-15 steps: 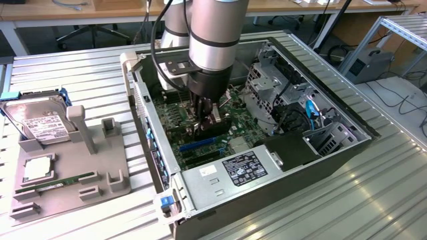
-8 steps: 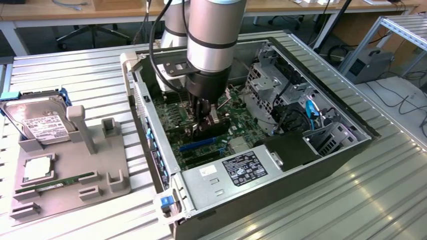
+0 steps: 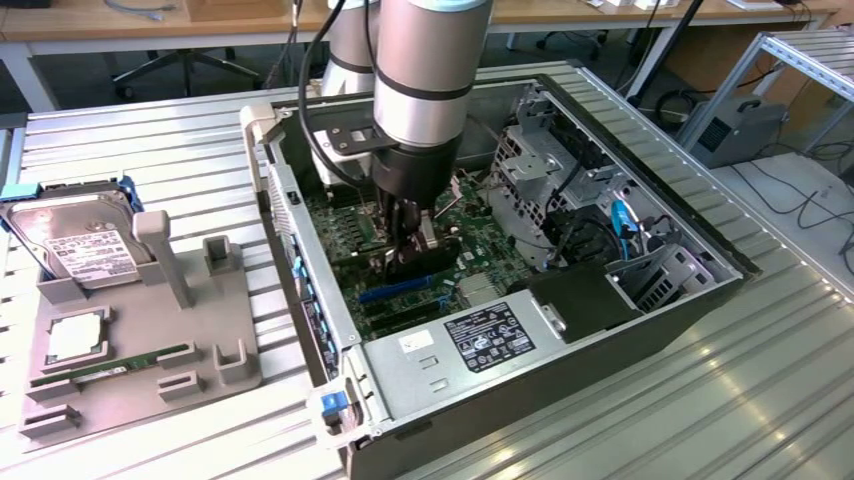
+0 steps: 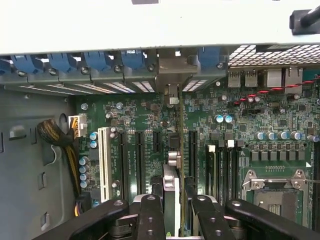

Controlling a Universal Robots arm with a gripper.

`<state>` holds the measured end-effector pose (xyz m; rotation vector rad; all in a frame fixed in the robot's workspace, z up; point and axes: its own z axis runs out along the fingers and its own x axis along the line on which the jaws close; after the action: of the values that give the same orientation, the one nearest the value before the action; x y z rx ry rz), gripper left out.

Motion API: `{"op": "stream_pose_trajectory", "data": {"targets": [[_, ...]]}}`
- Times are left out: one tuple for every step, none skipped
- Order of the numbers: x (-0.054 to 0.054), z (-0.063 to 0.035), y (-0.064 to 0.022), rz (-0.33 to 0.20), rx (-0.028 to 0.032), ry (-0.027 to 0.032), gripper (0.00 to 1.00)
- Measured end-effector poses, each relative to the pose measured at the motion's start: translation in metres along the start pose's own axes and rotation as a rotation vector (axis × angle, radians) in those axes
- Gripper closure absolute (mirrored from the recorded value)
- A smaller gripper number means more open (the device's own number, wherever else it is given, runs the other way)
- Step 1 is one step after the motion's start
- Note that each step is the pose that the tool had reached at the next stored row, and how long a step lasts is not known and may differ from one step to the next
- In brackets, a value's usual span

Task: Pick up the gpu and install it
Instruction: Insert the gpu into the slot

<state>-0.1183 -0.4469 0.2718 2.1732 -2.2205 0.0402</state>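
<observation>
One arm is reaching down into one open computer case (image 3: 641, 300), and its gripper (image 3: 416, 250) is hanging just above the green motherboard (image 3: 467, 225). The fingers (image 4: 150, 220) are standing about a third spread and pinching the gpu (image 4: 176, 150), one thin card seen edge-on from the wrist view, held upright with its long axis running along the expansion slots and its silver metal bracket end pointing toward the perforated rear wall of the case. Five black slots and one white slot (image 4: 105, 162) are lying parallel on the board, and a row of blue plastic clips (image 4: 65, 61) is lining the rear wall. On the ribbed metal table (image 3: 147, 150), at the exterior view's left, a grey moulded holder (image 3: 134, 360) is carrying one boxy silver hard drive (image 3: 80, 245) and one narrow green memory stick (image 3: 114, 362).
</observation>
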Motion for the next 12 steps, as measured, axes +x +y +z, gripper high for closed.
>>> {"op": "stream_pose_trajectory", "data": {"targets": [[0.0, 0.0007, 0.0, 0.0, 0.0, -0.0001, 0.73], [-0.0001, 0.0016, 0.0, 0.0, 0.0, -0.0001, 0.73], [-0.0001, 0.0029, 0.0, 0.0, 0.0, 0.0, 0.73], [-0.0002, 0.0041, 0.0002, 0.0, -0.0001, 0.0001, 0.73], [-0.0002, 0.0054, 0.0003, 0.0, -0.0001, 0.0001, 0.73], [-0.0003, 0.007, 0.0004, 0.0, 0.0, 0.0, 0.73], [-0.0003, 0.0089, 0.0006, 0.0, 0.0, 0.0001, 0.73], [-0.0004, 0.0095, 0.0007, 0.0, -0.0002, 0.0003, 0.73], [-0.0004, 0.0096, 0.0007, 0.0, -0.0002, 0.0003, 0.73], [-0.0004, 0.0098, 0.0007, 0.0, 0.0, 0.0, 0.73], [-0.0004, 0.0098, 0.0007, 0.0, -0.0001, 0.0, 0.73], [-0.0004, 0.0098, 0.0007, 0.0, -0.0001, 0.0, 0.73]]}}
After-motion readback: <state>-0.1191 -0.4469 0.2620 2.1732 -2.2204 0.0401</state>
